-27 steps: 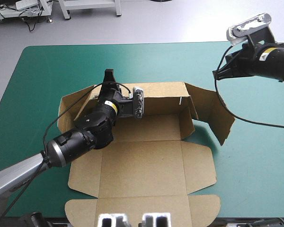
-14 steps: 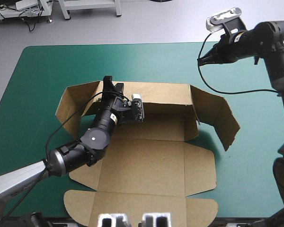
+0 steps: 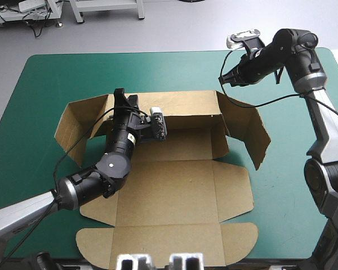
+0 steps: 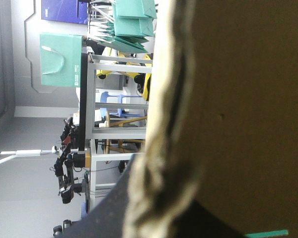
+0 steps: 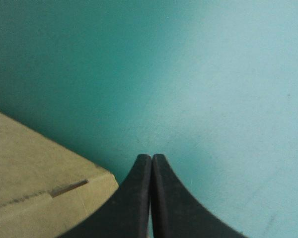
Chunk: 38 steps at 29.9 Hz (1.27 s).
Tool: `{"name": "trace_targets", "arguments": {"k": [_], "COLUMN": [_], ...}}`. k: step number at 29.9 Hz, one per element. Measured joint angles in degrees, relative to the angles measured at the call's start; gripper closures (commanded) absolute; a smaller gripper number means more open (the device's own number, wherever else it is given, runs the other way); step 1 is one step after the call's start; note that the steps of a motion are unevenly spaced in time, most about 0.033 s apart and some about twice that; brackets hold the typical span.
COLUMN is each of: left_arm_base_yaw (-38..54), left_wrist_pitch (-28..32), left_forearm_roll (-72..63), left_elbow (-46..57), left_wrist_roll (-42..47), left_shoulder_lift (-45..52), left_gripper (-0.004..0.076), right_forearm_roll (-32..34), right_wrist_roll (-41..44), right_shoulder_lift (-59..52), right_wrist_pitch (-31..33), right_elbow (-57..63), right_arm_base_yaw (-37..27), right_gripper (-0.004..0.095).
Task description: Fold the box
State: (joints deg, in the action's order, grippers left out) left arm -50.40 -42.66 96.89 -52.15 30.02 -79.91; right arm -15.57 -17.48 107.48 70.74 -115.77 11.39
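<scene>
The brown box lies open in the middle of the table, its back wall raised and its lid flat toward the near edge. The side flaps stand splayed outward at both ends. My left gripper sits at the left part of the back wall's top edge, shut on the board. In the left wrist view the board fills the space right at the gripper. My right gripper hovers just beyond the box's back right corner. It is shut and holds nothing.
Bare teal-green cover stretches beyond the back wall to the table's far edge and along the right side. The left flap reaches out toward the table's left edge.
My right arm has swung left and down to the box's back right corner. The left gripper has drawn the back wall slightly left, and the whole box shifted with it.
</scene>
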Motion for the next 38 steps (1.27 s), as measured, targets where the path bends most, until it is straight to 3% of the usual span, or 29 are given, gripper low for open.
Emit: {"name": "trace_targets", "arguments": {"k": [10,22,29,38], "left_arm_base_yaw": [0.0,0.0,0.0,0.0], "left_wrist_pitch": [-0.7,-0.9,-0.9,-0.9], "left_forearm_roll": [-0.1,-0.2,-3.6,-4.8], "left_elbow": [0.0,0.0,0.0,0.0], "left_wrist_roll": [0.0,0.0,0.0,0.0], "left_shoulder_lift": [0.0,0.0,0.0,0.0], "left_gripper": [0.0731,0.0731,0.0731,0.0731], "right_forearm_roll": [-3.5,-7.5,-14.1,-20.0], "right_wrist_roll": [-3.0,-7.3,-19.1,-28.7], "right_shoulder_lift": [-0.9,-9.3,-13.0,-20.1], "right_wrist_pitch": [-0.1,-0.1,-0.9,-9.3], "right_elbow": [10.5,22.9,28.5,38.9], "right_arm_base_yaw": [0.0,0.0,0.0,-0.4], "right_gripper": [0.0926,0.0926,0.0926,0.0926]}}
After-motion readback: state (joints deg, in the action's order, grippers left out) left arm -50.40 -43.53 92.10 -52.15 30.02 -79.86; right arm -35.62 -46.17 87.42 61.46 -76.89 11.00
